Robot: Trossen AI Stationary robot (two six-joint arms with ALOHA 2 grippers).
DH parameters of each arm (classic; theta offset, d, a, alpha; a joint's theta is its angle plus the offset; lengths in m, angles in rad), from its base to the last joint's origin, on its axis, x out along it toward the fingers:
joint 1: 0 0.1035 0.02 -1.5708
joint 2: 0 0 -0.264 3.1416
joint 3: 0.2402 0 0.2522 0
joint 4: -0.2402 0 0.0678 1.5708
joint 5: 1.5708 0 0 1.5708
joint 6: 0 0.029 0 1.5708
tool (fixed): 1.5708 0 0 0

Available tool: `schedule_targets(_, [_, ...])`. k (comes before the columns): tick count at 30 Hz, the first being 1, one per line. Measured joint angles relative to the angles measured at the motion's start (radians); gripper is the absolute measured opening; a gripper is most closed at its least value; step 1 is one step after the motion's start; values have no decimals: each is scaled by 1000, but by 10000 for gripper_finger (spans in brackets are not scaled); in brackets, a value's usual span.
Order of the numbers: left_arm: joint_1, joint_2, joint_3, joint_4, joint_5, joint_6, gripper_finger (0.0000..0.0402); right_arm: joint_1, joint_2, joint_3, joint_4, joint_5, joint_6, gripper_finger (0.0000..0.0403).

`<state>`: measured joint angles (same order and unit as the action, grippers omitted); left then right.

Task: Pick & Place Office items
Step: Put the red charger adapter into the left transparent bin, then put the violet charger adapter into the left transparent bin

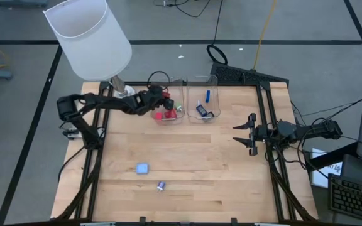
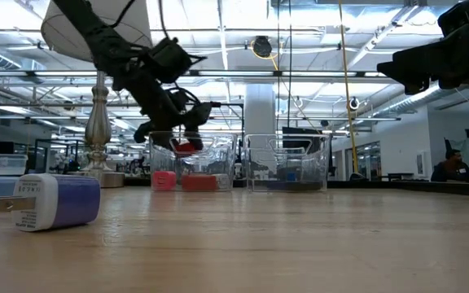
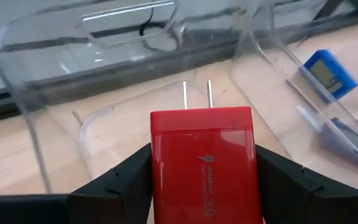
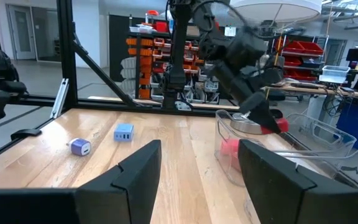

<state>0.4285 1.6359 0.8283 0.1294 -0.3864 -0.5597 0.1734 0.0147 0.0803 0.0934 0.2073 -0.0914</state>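
My left gripper hovers over the left clear bin, shut on a red plug-in charger whose two prongs point away from the wrist. Inside that bin lie red pieces and a green one. The right clear bin holds dark blue pieces. On the bare wood lie a light blue piece and a small dark blue charger, resting flat. My right gripper waits open at the table's right edge. My left gripper pinches the red charger by its two opposite side faces, one finger on each. The fingers slant downward from the table's left toward the bin. The charger is lifted clear above the bin's floor, prongs forward and tilted down.
A big lamp with a white shade stands at the table's far left corner, just behind my left arm. The two bins stand side by side at the far edge. Open wood lies between the bins and the two loose pieces near the front.
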Motion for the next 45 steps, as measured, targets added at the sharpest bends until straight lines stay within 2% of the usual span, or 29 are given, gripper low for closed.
schedule_targets(4, [4, 41, 109, -139, 1, 1, 228, 0, 0, 0, 0, 0, 0, 208])
schedule_targets(10, [4, 101, 196, -135, 12, 0, 211, 0, 0, 0, 0, 0, 0, 206])
schedule_targets(18, [4, 199, 212, -137, 12, -5, 243, 0, 0, 0, 0, 0, 0, 204])
schedule_targets(27, [3, 237, 215, -118, -19, 23, 214, 0, 0, 0, 0, 0, 0, 207])
schedule_targets(37, [1, 239, 213, -98, -14, 40, 294, 0, 0, 0, 0, 0, 0, 208])
schedule_targets(45, [0, 199, 206, -118, 28, 160, 320, 0, 0, 0, 0, 0, 0, 207])
